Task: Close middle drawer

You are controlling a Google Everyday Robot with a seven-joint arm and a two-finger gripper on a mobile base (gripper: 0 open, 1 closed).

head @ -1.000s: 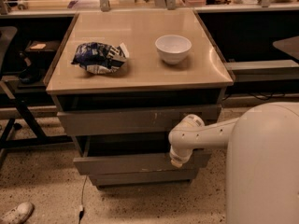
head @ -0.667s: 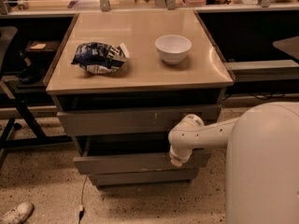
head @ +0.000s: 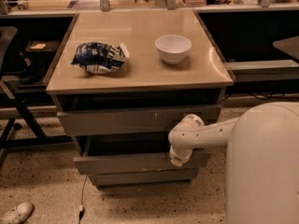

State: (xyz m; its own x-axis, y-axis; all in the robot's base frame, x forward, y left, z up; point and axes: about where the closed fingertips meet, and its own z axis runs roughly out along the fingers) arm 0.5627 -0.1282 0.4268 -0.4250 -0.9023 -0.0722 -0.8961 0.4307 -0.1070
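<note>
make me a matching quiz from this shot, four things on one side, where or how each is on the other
1 bowl
2 snack bag
3 middle drawer
4 gripper

a pulled partly out
b at the middle drawer's front, right end
c cabinet top, left side
d cabinet top, right of centre

Pairs: 1-d, 2-c, 3-a, 4-b

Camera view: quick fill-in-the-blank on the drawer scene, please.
1. The wide grey metal middle drawer is ___, not closed.
2. The gripper sits at that drawer's front, near its ___ end in the picture.
3. On the beige cabinet top, the round ___ bowl sits right of the crumpled blue snack bag.
Missing: open; right; white.
</note>
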